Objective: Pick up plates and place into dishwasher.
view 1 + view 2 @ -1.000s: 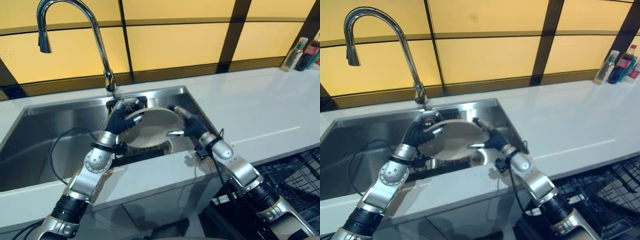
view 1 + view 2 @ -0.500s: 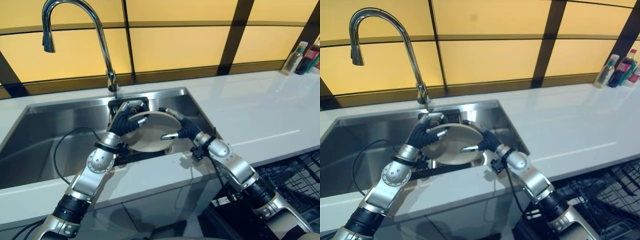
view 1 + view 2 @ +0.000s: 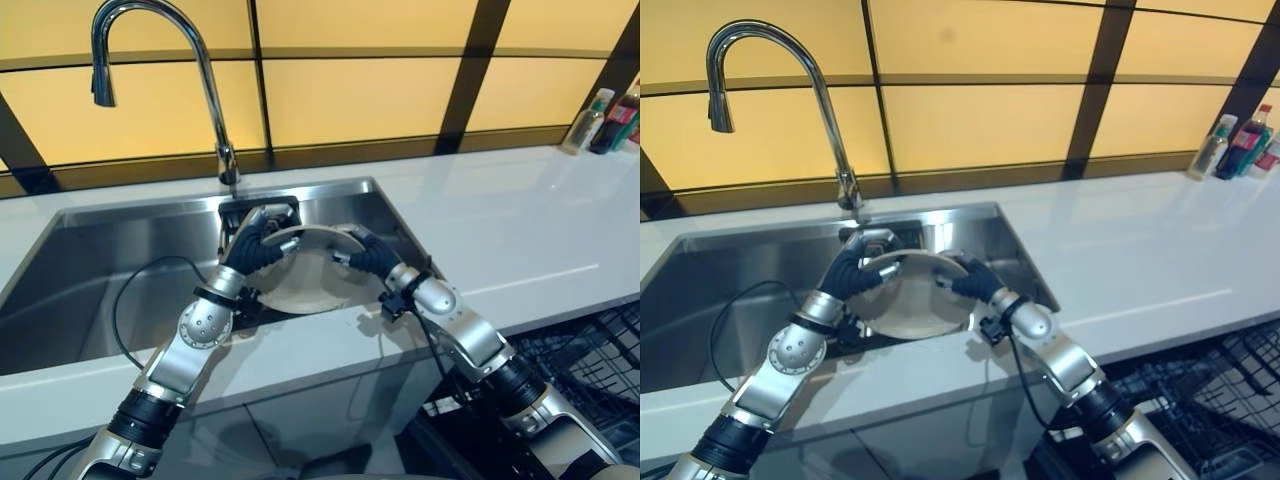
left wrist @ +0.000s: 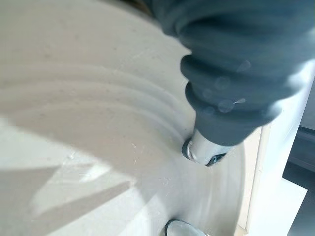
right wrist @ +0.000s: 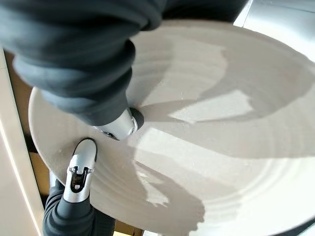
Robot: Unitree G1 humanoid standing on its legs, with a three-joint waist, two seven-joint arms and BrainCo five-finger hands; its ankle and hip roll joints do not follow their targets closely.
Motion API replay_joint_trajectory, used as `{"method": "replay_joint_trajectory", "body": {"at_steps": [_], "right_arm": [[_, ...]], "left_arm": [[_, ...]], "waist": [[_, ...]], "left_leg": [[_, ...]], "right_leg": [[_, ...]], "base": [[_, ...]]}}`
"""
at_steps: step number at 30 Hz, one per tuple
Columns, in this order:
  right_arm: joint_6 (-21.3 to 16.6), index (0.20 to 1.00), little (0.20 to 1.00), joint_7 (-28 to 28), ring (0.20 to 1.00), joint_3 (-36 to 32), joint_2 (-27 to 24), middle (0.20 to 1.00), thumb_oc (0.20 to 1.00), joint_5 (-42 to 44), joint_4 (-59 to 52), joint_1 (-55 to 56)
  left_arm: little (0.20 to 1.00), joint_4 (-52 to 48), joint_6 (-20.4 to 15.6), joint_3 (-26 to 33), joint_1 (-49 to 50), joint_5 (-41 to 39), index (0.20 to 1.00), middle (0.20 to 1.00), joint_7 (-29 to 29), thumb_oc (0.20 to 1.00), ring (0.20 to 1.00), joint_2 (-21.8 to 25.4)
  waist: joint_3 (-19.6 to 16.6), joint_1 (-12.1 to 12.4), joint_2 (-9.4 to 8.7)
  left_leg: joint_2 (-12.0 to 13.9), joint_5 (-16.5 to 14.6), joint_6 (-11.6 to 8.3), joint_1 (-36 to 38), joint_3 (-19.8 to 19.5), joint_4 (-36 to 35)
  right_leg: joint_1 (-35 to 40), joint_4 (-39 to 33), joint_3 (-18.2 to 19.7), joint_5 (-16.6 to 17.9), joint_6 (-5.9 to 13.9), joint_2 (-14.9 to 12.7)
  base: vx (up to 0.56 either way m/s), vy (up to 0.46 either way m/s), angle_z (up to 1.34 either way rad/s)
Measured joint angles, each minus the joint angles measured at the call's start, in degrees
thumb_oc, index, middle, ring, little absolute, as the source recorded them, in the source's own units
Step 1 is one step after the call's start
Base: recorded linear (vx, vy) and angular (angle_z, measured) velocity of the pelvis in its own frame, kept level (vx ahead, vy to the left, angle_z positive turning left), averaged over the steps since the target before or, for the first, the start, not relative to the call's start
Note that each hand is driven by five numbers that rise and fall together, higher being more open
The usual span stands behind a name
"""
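Beige plate (image 3: pixel 305 270) held tilted over the steel sink (image 3: pixel 90 270), left hand (image 3: pixel 250 245) and right hand (image 3: pixel 365 255) fingers curled round opposite rim edges, dishwasher rack (image 3: pixel 590 350) lies near right, closer to right hand

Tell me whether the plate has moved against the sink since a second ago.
Yes. The plate, held between the left hand and the right hand, has shifted slightly over the sink basin.

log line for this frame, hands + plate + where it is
left hand: shut on plate | right hand: shut on plate | plate: tilted, held between both hands over sink | dishwasher rack: open, lower right
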Motion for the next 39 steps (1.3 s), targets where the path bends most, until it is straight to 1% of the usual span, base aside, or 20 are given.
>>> {"method": "replay_joint_trajectory", "body": {"at_steps": [10, 11, 12, 13, 14, 20, 23, 26, 29, 32, 36, 39], "right_arm": [[0.0, 0.200, 0.200, -0.3, 0.200, 0.0, -0.1, 0.200, 0.200, -0.1, 0.0, 0.0], [0.0, 0.200, 0.200, -0.5, 0.200, 0.0, -0.1, 0.200, 0.200, -0.2, 0.0, 0.0], [0.0, 0.200, 0.200, -0.7, 0.200, 0.0, -0.1, 0.200, 0.200, -0.4, -0.1, 0.0], [0.0, 0.200, 0.200, -0.9, 0.200, 0.0, -0.1, 0.200, 0.200, -0.6, -0.2, 0.0], [0.0, 0.200, 0.200, -1.0, 0.200, 0.0, -0.1, 0.200, 0.200, -0.9, -0.2, 0.0], [0.0, 0.200, 0.200, -3.2, 0.200, -0.5, 0.0, 0.200, 0.200, -2.8, -0.3, 0.0], [0.0, 0.200, 0.200, -3.3, 0.200, -0.8, -0.1, 0.200, 0.200, -3.5, -0.5, 0.0], [0.0, 0.200, 0.200, -3.3, 0.200, -2.7, -0.4, 0.200, 0.200, -4.5, -0.7, 0.0], [0.0, 0.200, 0.200, -3.4, 0.200, -4.8, -1.7, 0.200, 0.200, -5.6, -1.0, -0.1], [0.0, 0.200, 0.200, -3.9, 0.200, -5.0, -3.0, 0.200, 0.200, -6.6, -1.0, -0.4], [-0.4, 0.200, 0.200, -6.7, 0.200, -5.1, -3.1, 0.200, 0.200, -9.0, -1.0, -2.5], [-1.6, 0.200, 0.200, -10.0, 0.200, -6.8, -4.0, 0.200, 0.200, -11.8, -1.1, -4.0]], "left_arm": [[0.200, 0.0, 0.0, -0.3, 0.0, 0.0, 0.200, 0.200, 0.8, 0.200, 0.200, 0.0], [0.282, 0.0, 0.0, -0.4, 0.0, 0.0, 0.282, 0.282, 1.1, 0.282, 0.282, 0.0], [0.482, 0.0, 0.1, -0.5, 0.0, 0.0, 0.482, 0.482, 1.3, 0.482, 0.482, 0.0], [0.862, 0.0, 0.1, -0.5, 0.0, 0.0, 0.862, 0.862, 1.5, 0.862, 0.862, 0.0], [1.000, 0.1, 0.1, -0.5, -0.1, -0.1, 1.000, 1.000, 2.0, 1.000, 1.000, -0.2], [1.000, 0.1, 0.1, -0.5, -0.9, -0.5, 1.000, 1.000, 4.2, 1.000, 1.000, -2.2], [1.000, 0.1, 0.1, -0.5, -0.9, -0.6, 1.000, 1.000, 5.2, 1.000, 1.000, -2.5], [1.000, 0.1, 0.1, -0.5, -1.2, -0.7, 1.000, 1.000, 6.0, 1.000, 1.000, -2.8], [1.000, 0.1, 0.2, -0.5, -1.6, -1.1, 1.000, 1.000, 7.0, 1.000, 1.000, -3.1], [1.000, 0.1, 0.4, -0.5, -2.0, -1.2, 1.000, 1.000, 7.6, 1.000, 1.000, -3.1], [1.000, 0.1, 0.4, -0.5, -2.1, -1.3, 1.000, 1.000, 8.6, 1.000, 1.000, -3.1], [1.000, 0.1, 0.4, -0.4, -2.1, -2.8, 1.000, 1.000, 9.3, 1.000, 1.000, -3.1]], "waist": [[0.0, -0.1, 0.00], [0.0, -0.1, 0.00], [0.0, -0.1, 0.01], [0.0, -0.1, 0.01], [0.0, -0.2, 0.01], [0.0, -0.6, 0.03], [0.0, -1.6, 0.03], [0.0, -1.8, 0.04], [0.0, -1.9, 0.05], [0.0, -2.1, 0.05], [0.0, -3.3, 0.06], [0.0, -3.5, 0.08]], "left_leg": [[0.0, 0.0, 0.01, 0.0, 0.0, 0.0], [0.0, 0.0, 0.01, 0.0, 0.0, 0.0], [0.0, 0.0, 0.02, 0.0, 0.0, -0.1], [0.0, 0.0, 0.02, 0.0, 0.0, -0.1], [0.0, 0.0, 0.03, 0.0, 0.0, -0.1], [0.0, 0.0, 0.03, 0.0, 0.0, -0.2], [0.0, 0.0, 0.03, -0.1, 0.2, -0.2], [0.1, 0.1, 0.07, 0.0, 1.6, -0.2], [0.1, 0.1, 0.07, 0.0, 1.7, -0.3], [0.2, 0.1, 0.08, 0.1, 1.8, -0.3], [0.2, 0.1, 0.08, 0.2, 1.9, -0.4], [0.3, 0.0, 0.09, 0.3, 3.2, -0.5]], "right_leg": [[0.0, 0.0, -0.2, 0.0, -0.10, 0.0], [0.0, 0.0, -0.2, 0.0, -0.10, 0.0], [0.0, 0.0, -0.3, 0.0, -0.10, 0.0], [0.0, 0.0, -0.3, 0.1, -0.11, 0.0], [0.0, 0.0, -0.3, 0.0, -0.12, 0.0], [-0.1, 0.0, -0.3, 0.0, -0.17, 0.0], [-0.1, 0.0, -0.3, -0.1, -0.19, 0.0], [-0.1, 0.0, -0.3, -0.2, -0.19, -0.1], [-0.1, 0.0, -0.2, -0.2, -0.20, -0.1], [-0.1, 0.0, 0.0, -0.2, -0.20, -0.1], [-0.2, 0.0, 0.1, -0.2, -0.21, -0.1], [-0.3, 0.0, 0.6, -0.2, -0.21, 0.0]], "base": [[-0.05, -0.010, 0.00], [-0.08, -0.016, 0.00], [-0.08, -0.013, 0.00], [-0.09, -0.011, 0.01], [-0.08, -0.007, 0.01], [-0.07, -0.009, 0.01], [-0.06, -0.019, 0.02], [-0.05, -0.029, -0.02], [-0.05, -0.033, -0.01], [-0.04, -0.027, -0.02], [-0.01, -0.010, -0.01], [-0.02, -0.017, -0.07]]}}
